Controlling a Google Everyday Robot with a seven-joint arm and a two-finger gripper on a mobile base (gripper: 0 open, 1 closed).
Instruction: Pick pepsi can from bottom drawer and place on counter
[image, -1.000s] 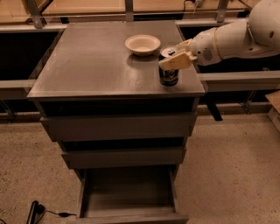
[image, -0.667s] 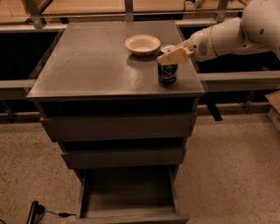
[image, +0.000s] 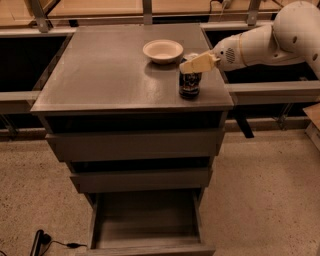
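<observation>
The pepsi can (image: 190, 84), dark blue with a silver top, stands upright on the grey counter (image: 110, 70) near its right front corner. My gripper (image: 190, 65) comes in from the right on the white arm (image: 265, 42). It is around the can's upper part, open and holding nothing. The bottom drawer (image: 146, 222) is pulled out below the two upper drawers, and its inside looks empty.
A cream bowl (image: 163, 50) sits on the counter just behind and left of the can. Pale wooden tabletops with metal rails (image: 145, 7) run behind the cabinet. A black cable and plug (image: 42, 242) lie on the speckled floor at the lower left.
My gripper was down around the can a second ago. It has let go but is still around the can's upper part. The can stays on the counter.
</observation>
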